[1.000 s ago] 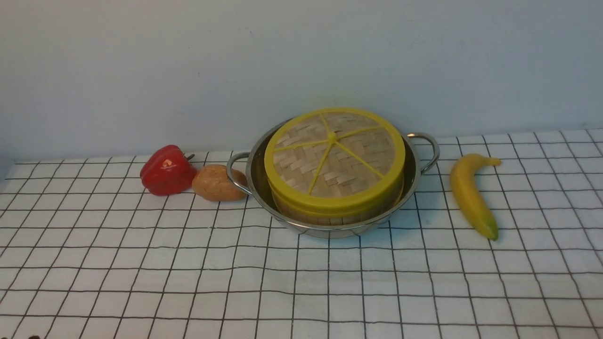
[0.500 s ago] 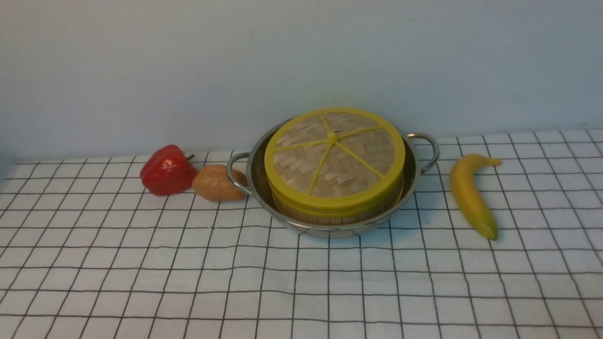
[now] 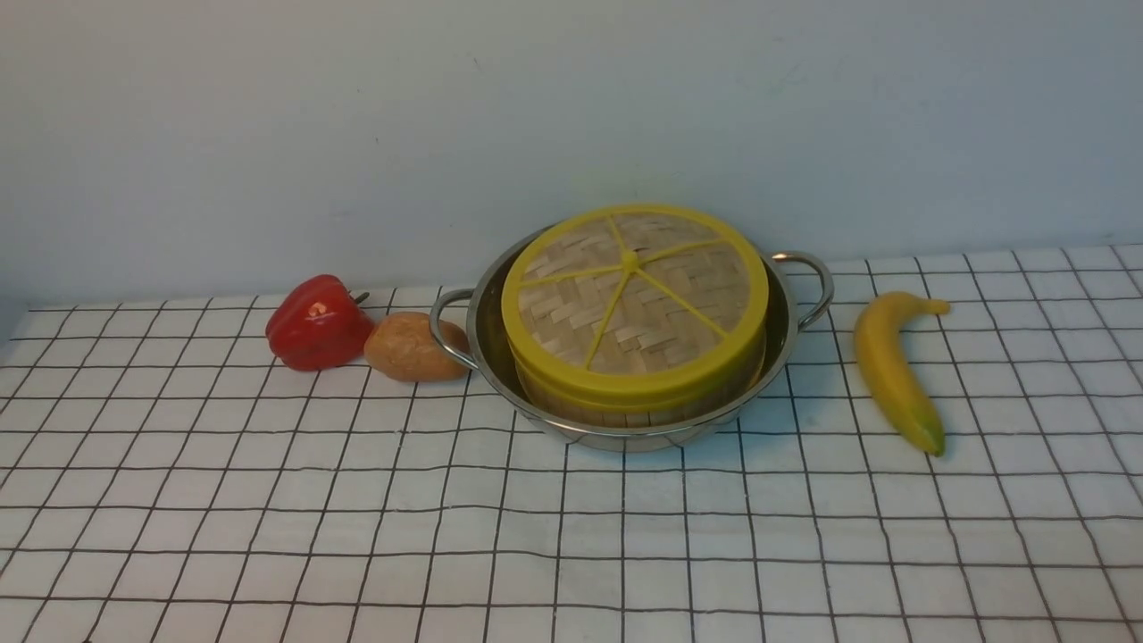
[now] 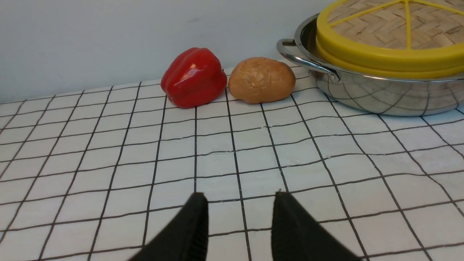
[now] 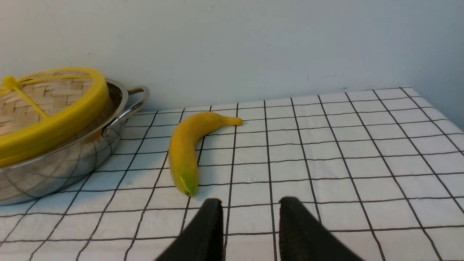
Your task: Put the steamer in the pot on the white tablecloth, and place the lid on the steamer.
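From the front, neither of my arms shows; only the wrist views pick them up. My left gripper [image 4: 239, 217] hangs low over the white tablecloth [image 3: 571, 536], fingers parted with bare cloth between them, grasping nothing. My right gripper [image 5: 250, 224] is likewise parted and empty, its tips well away from the banana [image 5: 186, 148].

The pot [image 3: 487, 348] stands on the cloth toward the far side, centre. The steamer [image 3: 625, 406] sits inside it, only a strip of its bamboo wall showing in the front view; the lid [image 3: 634, 299] lies flat on top, covering its contents.

The left wrist view shows the red pepper [image 4: 194, 78] touching the potato [image 4: 261, 80], which sits just beside the pot's left handle. The banana lies right of the pot, apart from it.
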